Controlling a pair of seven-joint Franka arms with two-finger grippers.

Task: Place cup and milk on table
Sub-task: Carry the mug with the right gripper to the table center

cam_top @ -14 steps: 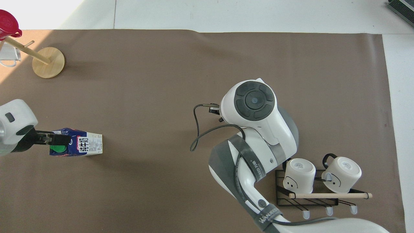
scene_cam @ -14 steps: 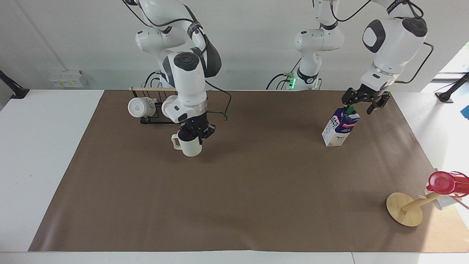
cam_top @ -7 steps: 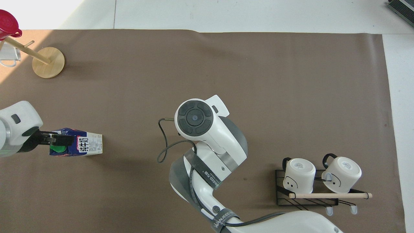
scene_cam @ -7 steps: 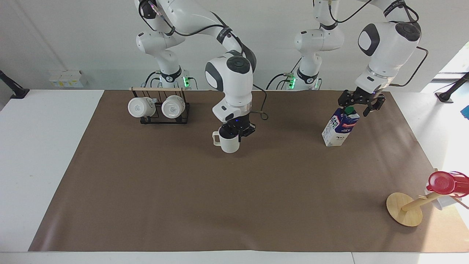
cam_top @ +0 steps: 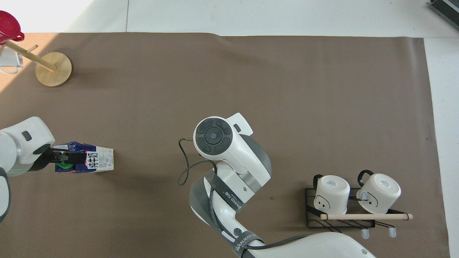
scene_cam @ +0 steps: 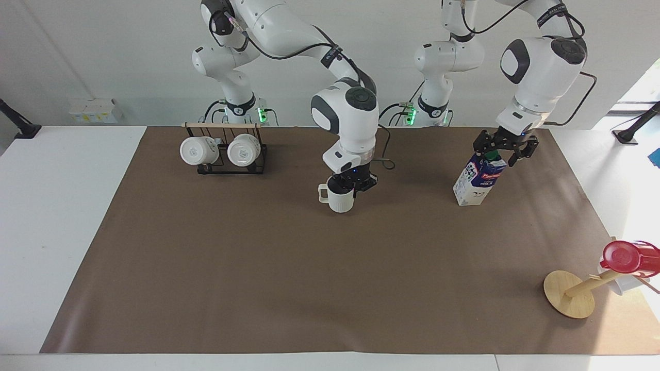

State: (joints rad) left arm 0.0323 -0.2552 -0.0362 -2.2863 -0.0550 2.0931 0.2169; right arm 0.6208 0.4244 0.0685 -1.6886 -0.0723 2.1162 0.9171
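the right end effector grips the cup by its rim, low over the bench. the left end effector sits spread wide around the milk carton's top, which stands upright on the bench.

cream cup, blue-white milk, brown sheet

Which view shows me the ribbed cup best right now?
The facing view: the cup shows whole, handle included, under the right gripper. In the overhead view the right arm covers it completely.
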